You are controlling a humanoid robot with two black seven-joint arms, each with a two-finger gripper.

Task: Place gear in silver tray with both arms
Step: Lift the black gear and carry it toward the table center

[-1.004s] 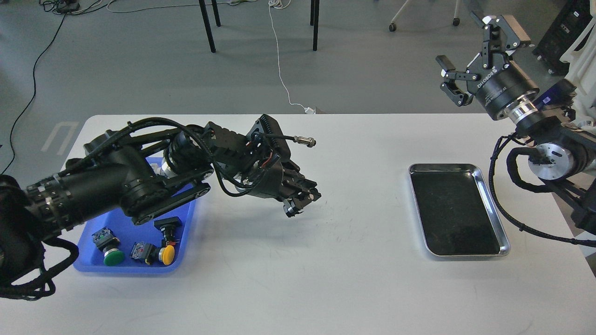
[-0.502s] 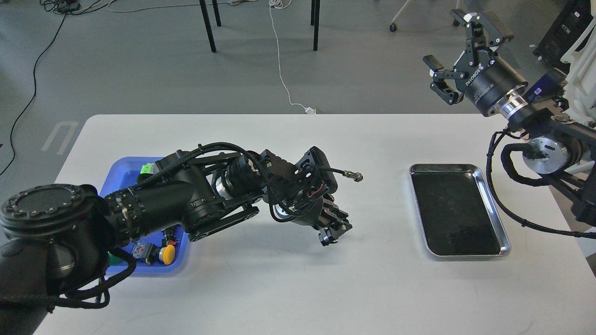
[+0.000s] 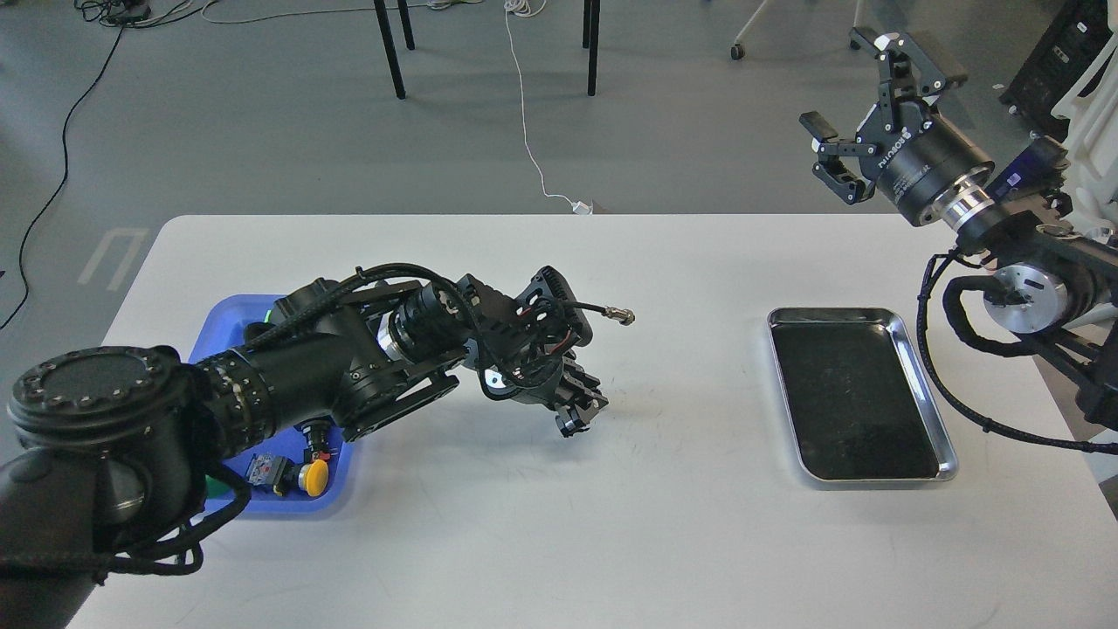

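The silver tray (image 3: 830, 312) lies empty on the right part of the white table. My left arm reaches from the lower left over the table's middle. Its gripper (image 3: 576, 418) points down and to the right, just above the table, well left of the tray. Its fingers are close together on a small dark piece with a silver glint, which I take for the gear (image 3: 568, 428). My right gripper (image 3: 836, 80) is open and empty, held high beyond the table's far right edge, above and behind the tray.
A blue plastic tray (image 3: 342, 476) sits at the left, mostly under my left arm, with a yellow push button (image 3: 313, 477) and other switch parts in it. Chair legs and cables are on the floor behind the table.
My left gripper came down close to the table, shifting only a little sideways. My right gripper hardly moved, staying open.
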